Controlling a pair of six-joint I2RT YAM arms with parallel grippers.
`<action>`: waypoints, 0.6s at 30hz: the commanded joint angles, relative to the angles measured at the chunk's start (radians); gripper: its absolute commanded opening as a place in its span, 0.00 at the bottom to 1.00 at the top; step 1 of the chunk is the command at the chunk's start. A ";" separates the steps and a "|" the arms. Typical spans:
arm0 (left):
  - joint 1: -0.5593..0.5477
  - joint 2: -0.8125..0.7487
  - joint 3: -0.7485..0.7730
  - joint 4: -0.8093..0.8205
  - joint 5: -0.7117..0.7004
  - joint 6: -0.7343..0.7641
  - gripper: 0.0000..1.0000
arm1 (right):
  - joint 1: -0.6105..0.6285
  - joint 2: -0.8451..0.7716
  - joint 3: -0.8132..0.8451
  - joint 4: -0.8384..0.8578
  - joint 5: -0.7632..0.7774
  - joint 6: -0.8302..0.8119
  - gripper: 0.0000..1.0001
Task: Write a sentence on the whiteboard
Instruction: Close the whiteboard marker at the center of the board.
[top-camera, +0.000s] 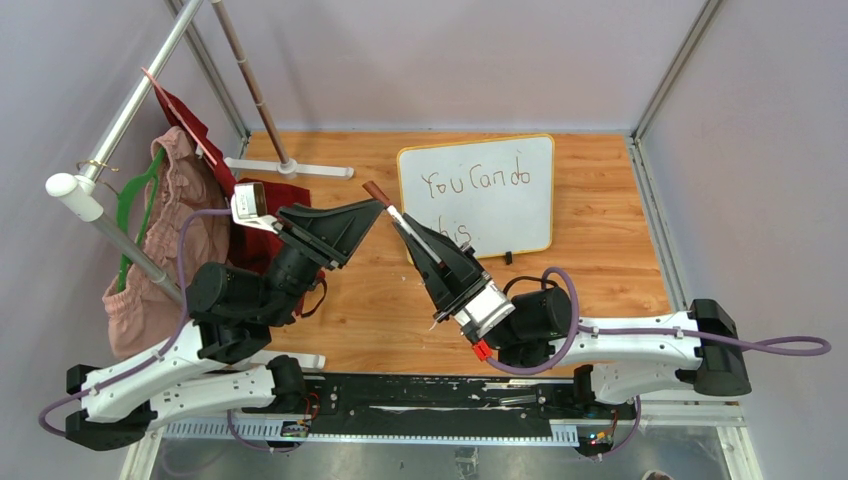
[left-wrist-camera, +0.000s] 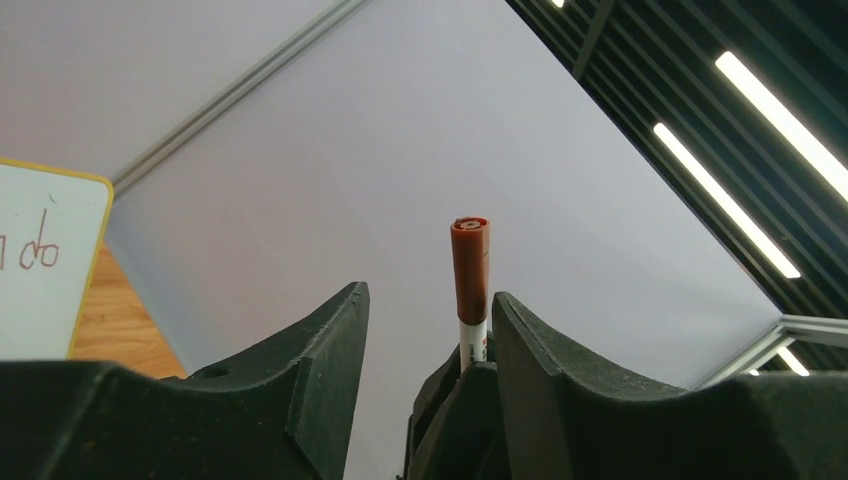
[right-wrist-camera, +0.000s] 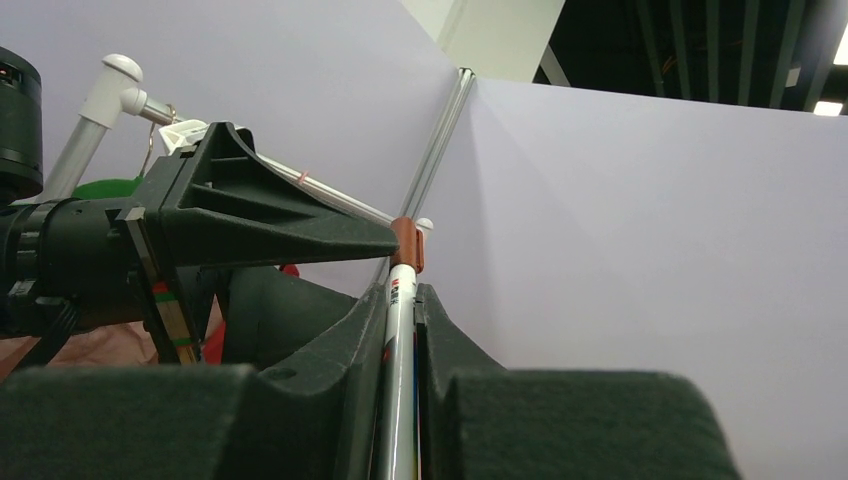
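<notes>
The whiteboard (top-camera: 500, 160) leans at the back of the table, and a corner of it shows in the left wrist view (left-wrist-camera: 40, 250). The sentence (top-camera: 475, 180) reads "You Can do", with "this" below partly hidden behind the right gripper. My right gripper (top-camera: 408, 228) (right-wrist-camera: 403, 292) is shut on a white marker (right-wrist-camera: 398, 350) with a red-brown cap (top-camera: 376, 190), tilted up and to the left. My left gripper (top-camera: 378, 206) (left-wrist-camera: 430, 292) is open, its jaws either side of the capped end (left-wrist-camera: 470, 265). The cap stands close to the right finger (left-wrist-camera: 520, 330).
A rack (top-camera: 75, 190) at the left holds a pink garment (top-camera: 180, 200), a green hanger (top-camera: 135, 200) and red cloth (top-camera: 185, 115). A thin pole on a white base (top-camera: 290, 167) stands at the back left. Grey walls close in the table.
</notes>
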 joint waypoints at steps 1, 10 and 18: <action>-0.003 -0.006 0.029 -0.004 -0.038 0.046 0.52 | -0.003 -0.030 -0.012 0.009 -0.020 0.028 0.00; -0.003 0.029 0.051 0.026 0.032 0.046 0.54 | -0.001 -0.029 -0.012 -0.004 -0.019 0.036 0.00; -0.004 0.033 0.043 0.043 0.043 0.043 0.28 | -0.001 -0.034 -0.019 -0.010 -0.012 0.040 0.00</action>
